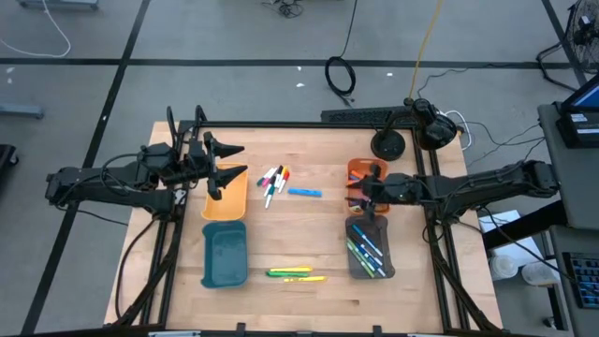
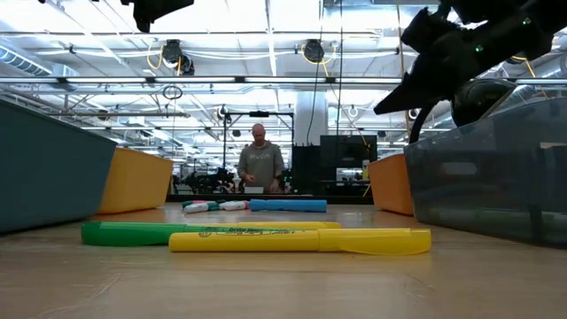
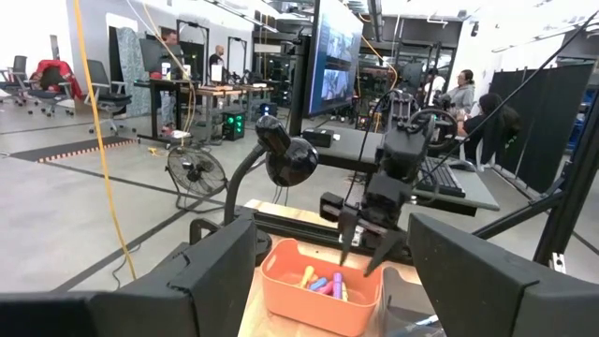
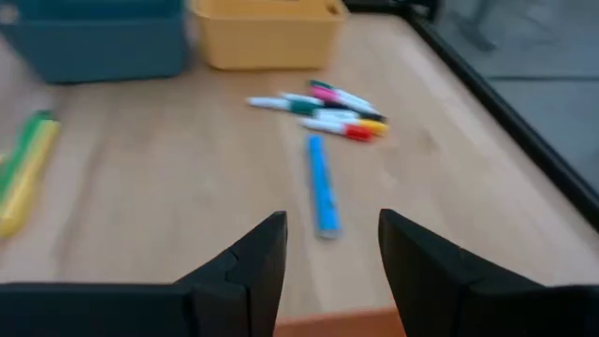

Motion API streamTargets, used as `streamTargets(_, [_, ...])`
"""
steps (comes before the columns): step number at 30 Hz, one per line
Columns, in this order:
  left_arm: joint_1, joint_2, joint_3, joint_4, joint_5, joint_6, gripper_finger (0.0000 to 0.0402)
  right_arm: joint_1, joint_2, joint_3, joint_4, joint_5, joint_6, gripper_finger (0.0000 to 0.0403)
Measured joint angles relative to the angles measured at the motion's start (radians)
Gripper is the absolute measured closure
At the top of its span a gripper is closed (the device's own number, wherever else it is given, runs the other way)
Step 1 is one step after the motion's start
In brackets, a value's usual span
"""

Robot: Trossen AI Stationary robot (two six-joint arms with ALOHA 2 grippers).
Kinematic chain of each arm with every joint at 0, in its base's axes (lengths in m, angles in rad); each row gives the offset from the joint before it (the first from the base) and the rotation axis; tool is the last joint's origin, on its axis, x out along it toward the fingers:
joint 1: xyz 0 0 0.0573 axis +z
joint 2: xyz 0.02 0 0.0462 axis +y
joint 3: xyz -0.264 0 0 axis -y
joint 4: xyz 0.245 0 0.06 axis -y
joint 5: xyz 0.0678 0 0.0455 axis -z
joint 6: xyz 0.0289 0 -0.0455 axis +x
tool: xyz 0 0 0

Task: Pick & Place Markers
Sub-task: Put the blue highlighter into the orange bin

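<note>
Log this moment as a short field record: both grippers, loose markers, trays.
left gripper: open, empty, over the yellow tray
right gripper: open, empty, over the orange tray
loose markers: thin-marker cluster, blue highlighter, green highlighter and yellow highlighter on the table
grey tray: holds several markers
teal tray: no markers visible

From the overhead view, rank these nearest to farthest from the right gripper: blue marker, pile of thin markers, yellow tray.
From the right gripper:
1. Blue marker, lying alone mid-table.
2. Pile of thin markers, just beyond it.
3. Yellow tray, far side, under the left gripper.
</note>
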Motion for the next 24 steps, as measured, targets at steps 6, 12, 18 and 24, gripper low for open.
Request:
streamTargets(6, [0.000,0.000,0.000,0.000,0.000,0.000,0.0119,0.000,0.000,-0.023,0.040,-0.110,-0.029,0.0243])
streamTargets(12, [0.000,0.000,0.000,0.000,0.000,0.000,0.0119,0.000,0.000,-0.026,0.049,-0.110,-0.029,0.0247])
streamTargets(18, [0.000,0.000,0.000,0.000,0.000,0.000,0.0119,0.000,0.000,-0.026,0.061,-0.110,-0.028,0.0247])
streamTargets(24, [0.000,0.000,0.000,0.000,0.000,0.000,0.0119,0.000,0.000,-0.026,0.060,-0.110,-0.028,0.0247])
